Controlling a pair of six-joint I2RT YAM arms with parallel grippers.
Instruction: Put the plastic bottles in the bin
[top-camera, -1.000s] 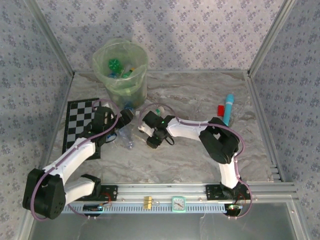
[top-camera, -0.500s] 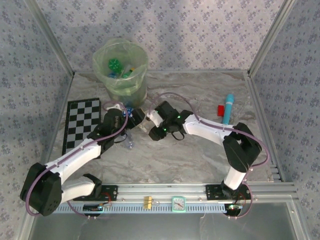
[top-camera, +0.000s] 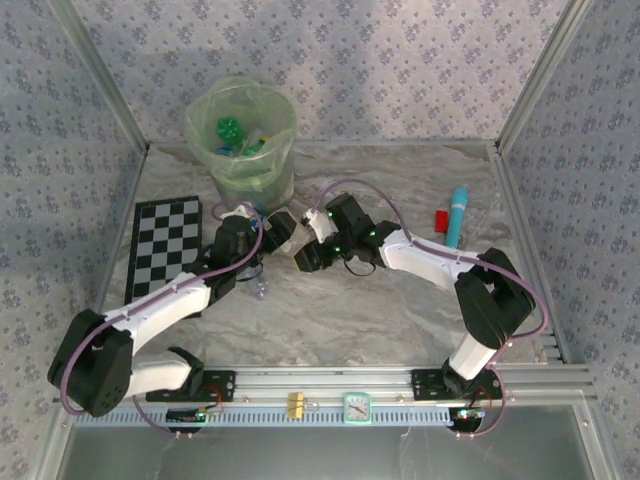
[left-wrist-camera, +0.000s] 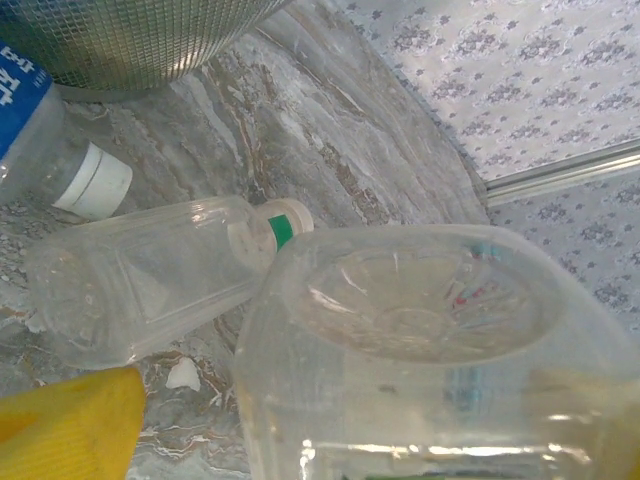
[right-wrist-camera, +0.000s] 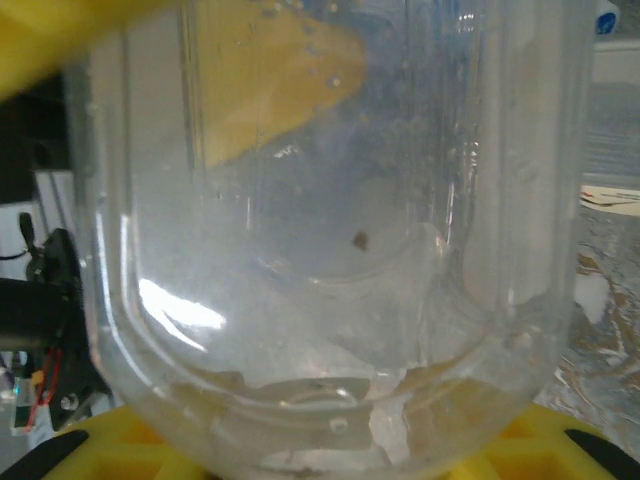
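Observation:
A clear plastic bottle (top-camera: 286, 232) hangs between my two grippers, just in front of the bin (top-camera: 205, 120). My right gripper (top-camera: 305, 252) is shut on it, and its body (right-wrist-camera: 330, 250) stands close before the right wrist camera. My left gripper (top-camera: 268, 228) is open around the bottle's other end (left-wrist-camera: 430, 340), with a gap between one yellow finger (left-wrist-camera: 60, 430) and the bottle's side. On the table below lie a clear bottle with a green-ringed cap (left-wrist-camera: 150, 285) and a blue-labelled one with a white cap (left-wrist-camera: 60, 150). Green bottles (top-camera: 228, 130) lie inside the bag-lined bin.
A black-and-white checkerboard (top-camera: 165, 250) lies at the left under my left arm. A cyan tube (top-camera: 456, 215) and a small red block (top-camera: 440, 218) lie at the right. The bin's mesh wall (left-wrist-camera: 130, 40) stands close behind the lying bottles. Patterned walls enclose the table.
My right gripper has carried the clear bottle nearly straight up. My left gripper has come right to meet it, and its jaws have narrowed a little.

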